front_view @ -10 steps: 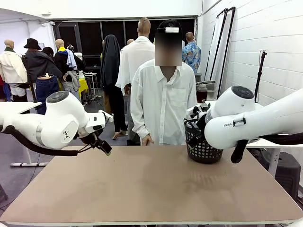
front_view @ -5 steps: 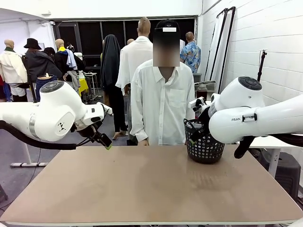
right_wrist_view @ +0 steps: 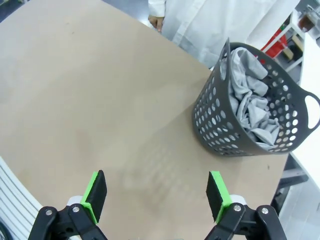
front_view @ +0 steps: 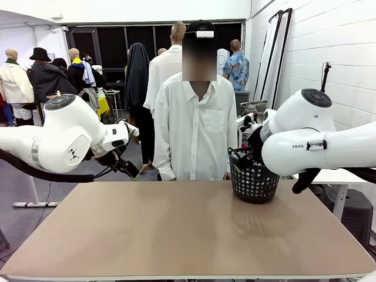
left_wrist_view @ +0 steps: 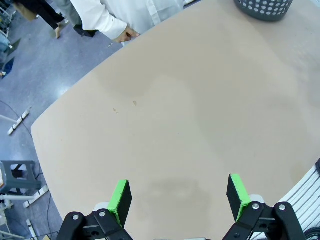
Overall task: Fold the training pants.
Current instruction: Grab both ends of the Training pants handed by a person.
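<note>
While training pants [right_wrist_view: 250, 107] sit crumpled in basket [right_wrist_view: 210, 117], ahead and to one side of right gripper [right_wrist_view: 156, 192], both grippers gape empty; left gripper [left_wrist_view: 177, 197] over bare table [left_wrist_view: 200, 100]. Enter basket mouth from above, pinch one fabric layer, lift clear of rim.

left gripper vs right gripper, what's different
The left gripper hangs over the table, basket far off; the right gripper hangs close to the basket holding the crumpled training pants. Left gripper is at the table's left side, right gripper at its right. Both open, empty.
</note>
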{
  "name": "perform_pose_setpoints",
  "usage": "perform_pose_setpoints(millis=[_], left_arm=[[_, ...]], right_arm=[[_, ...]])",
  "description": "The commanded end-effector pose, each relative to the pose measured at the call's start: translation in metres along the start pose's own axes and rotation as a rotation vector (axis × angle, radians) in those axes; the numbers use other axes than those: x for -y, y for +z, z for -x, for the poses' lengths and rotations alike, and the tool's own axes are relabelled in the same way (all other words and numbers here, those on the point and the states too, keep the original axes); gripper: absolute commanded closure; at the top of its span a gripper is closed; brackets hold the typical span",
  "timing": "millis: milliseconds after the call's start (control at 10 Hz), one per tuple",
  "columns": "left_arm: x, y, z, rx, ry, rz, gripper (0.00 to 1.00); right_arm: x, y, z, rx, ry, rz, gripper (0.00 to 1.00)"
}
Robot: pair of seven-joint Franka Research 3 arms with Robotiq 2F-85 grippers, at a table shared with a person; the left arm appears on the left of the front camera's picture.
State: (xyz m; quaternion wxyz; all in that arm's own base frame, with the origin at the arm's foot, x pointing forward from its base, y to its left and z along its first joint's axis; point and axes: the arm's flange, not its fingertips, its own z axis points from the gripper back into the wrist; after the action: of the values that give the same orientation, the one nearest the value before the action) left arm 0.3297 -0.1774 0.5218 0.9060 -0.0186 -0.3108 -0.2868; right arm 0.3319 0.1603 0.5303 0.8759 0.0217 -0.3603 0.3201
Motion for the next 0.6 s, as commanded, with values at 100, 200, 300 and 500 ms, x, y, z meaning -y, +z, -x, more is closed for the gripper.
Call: perform_pose_setpoints(millis=[100, 200, 300, 500], left_arm=[[0.007, 0.009, 0.003, 0.014, 0.026, -0.030, 0.00], [0.006, 0.009, 0.003, 0.008, 0.034, -0.026, 0.00], [0.005, 0.005, 0.004, -0.004, 0.014, 0.006, 0.00], [0.003, 0.010, -0.002, 0.021, 0.002, -0.008, 0.00]], right_arm=[[-0.005, 0.005, 0.000, 0.010, 0.010, 0.009, 0.00], [-0.006, 0.006, 0.000, 0.011, 0.012, 0.013, 0.00], [-0.005, 0.003, 0.000, 0.008, -0.006, 0.027, 0.00], [-0.002, 0.006, -0.002, 0.013, 0.007, 0.006, 0.00]])
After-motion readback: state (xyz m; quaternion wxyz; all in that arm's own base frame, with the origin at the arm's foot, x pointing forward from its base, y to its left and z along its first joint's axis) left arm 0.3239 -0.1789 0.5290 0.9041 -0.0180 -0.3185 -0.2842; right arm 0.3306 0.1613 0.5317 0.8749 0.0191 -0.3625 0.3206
